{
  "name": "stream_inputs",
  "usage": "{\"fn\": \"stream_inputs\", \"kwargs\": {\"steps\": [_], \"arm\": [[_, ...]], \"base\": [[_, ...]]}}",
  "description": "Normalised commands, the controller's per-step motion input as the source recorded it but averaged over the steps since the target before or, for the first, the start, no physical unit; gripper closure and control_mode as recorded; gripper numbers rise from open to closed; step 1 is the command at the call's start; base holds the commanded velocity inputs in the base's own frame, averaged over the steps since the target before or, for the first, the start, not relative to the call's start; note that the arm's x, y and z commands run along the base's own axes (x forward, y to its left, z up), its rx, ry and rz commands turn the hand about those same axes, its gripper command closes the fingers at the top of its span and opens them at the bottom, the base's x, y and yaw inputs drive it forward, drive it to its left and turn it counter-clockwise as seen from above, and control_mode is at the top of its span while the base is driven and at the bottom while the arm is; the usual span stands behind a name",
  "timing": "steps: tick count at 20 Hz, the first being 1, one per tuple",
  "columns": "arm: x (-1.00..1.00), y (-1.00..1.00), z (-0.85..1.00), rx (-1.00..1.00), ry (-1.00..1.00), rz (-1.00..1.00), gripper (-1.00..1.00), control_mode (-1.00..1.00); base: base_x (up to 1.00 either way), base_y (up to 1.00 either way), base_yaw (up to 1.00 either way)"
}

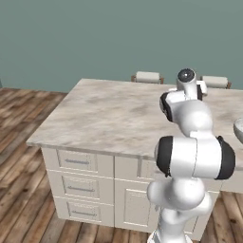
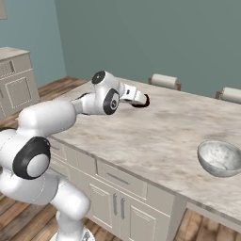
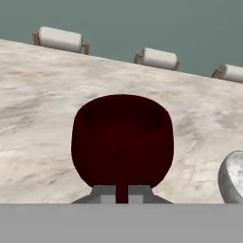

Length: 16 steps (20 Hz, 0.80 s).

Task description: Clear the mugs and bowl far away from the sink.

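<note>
A dark maroon mug (image 3: 122, 137) stands upright in the middle of the hand view, its handle toward me. My gripper (image 3: 122, 195) is shut on that handle, with a grey fingertip on each side. From the right base view, the gripper (image 2: 140, 99) reaches out over the marble island counter (image 2: 160, 136) with the mug (image 2: 145, 101) at its tip, low over the surface. The marbled white-grey bowl (image 2: 220, 158) sits on the counter near its front edge, far right of the mug, and appears as the bowl (image 1: 239, 130) at the picture's right edge and the bowl (image 3: 231, 178) at lower right. The orange mug and the sink are out of view.
Chair backs (image 2: 164, 81) (image 2: 231, 95) line the island's far side. A cabinet (image 2: 16, 82) stands at the left wall. Drawers (image 1: 78, 163) and doors front the island, above a wooden floor (image 1: 19, 199). My own arm (image 1: 190, 142) blocks part of the left base view.
</note>
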Motion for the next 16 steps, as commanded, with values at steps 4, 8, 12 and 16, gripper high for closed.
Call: {"fn": "stream_inputs", "kwargs": {"steps": [4,8,12,16], "arm": [[-0.01,-0.05,-0.31,0.00,0.01,0.00,1.00,-1.00],[-0.12,-0.28,-0.94,0.00,0.04,0.00,1.00,-1.00],[-0.25,-0.45,-1.00,0.00,0.00,0.01,1.00,-1.00],[-0.15,-0.41,-0.88,0.02,0.00,0.01,1.00,-1.00]], "base": [[0.00,0.00,0.00],[0.00,0.00,0.00],[0.00,0.00,0.00],[0.00,0.00,0.00]]}}
